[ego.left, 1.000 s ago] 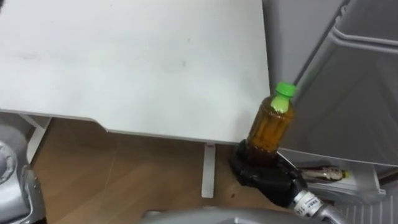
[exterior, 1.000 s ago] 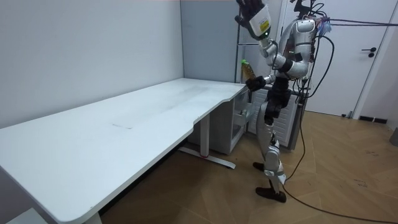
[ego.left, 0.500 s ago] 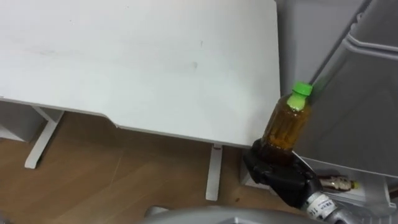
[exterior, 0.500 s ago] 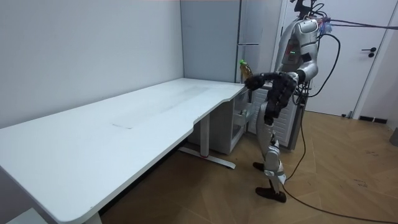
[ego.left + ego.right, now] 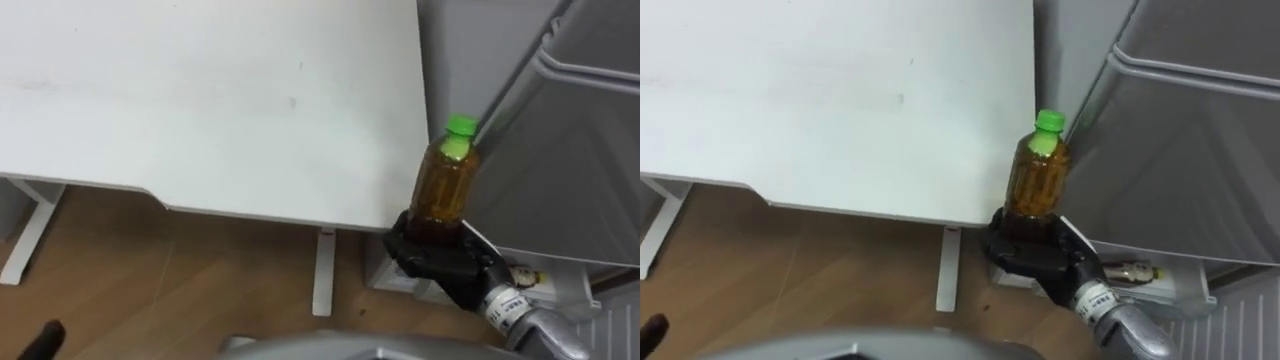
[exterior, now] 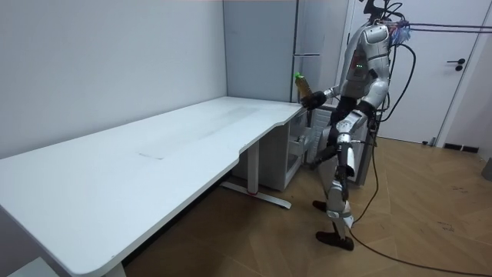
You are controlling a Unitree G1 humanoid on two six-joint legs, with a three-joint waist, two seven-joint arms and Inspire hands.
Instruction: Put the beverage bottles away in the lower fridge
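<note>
The bottle (image 5: 440, 190) is clear plastic, round-bodied and narrowing at the shoulder. It is full of amber liquid and topped with a bright green screw cap (image 5: 461, 126). It stands upright in the right hand (image 5: 440, 262), whose black fingers are clenched round its base. It is held in the air just off the desk's near corner on the fridge side, between the desk and the fridge.

The desk (image 5: 200, 100) has a smooth, matt white top, long and flat, and its front edge curves inward. Under that corner a slim white metal leg (image 5: 322, 272) drops to the floor. Right of the desk stands the fridge (image 5: 570, 150), pale grey with flat panels and hard straight edges. Low down, by the desk leg, it has a white shelf (image 5: 560, 290) holding something too blurred to name.

The floor (image 5: 150, 280) below the desk is warm brown wood, laid in short angled strips in the room view. There the robot stands upright at the desk's end, facing it, with the fridge close beside it. A plain white wall (image 6: 115, 69) runs behind the desk, and a white door (image 6: 453, 77) lies beyond the robot.

The left hand (image 5: 42, 340) shows as a dark tip low over the floor, in front of the desk. I cannot tell whether its fingers are curled.
</note>
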